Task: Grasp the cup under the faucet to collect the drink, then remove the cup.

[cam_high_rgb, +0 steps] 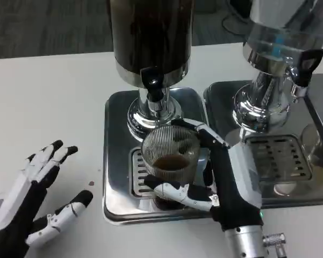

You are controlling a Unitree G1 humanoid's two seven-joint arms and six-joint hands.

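The right hand (215, 177) grasps the ribbed glass cup (169, 158), fingers wrapped around its sides; the cup holds some dark drink and sits over the drip tray (116, 183), just below the faucet (153, 88) of the dark dispenser (151, 37). The left hand (29, 207) hovers released above the white table (54, 97), fingers spread, close to the tray, and no readable writing shows on the clear dispenser (285, 32) beside it
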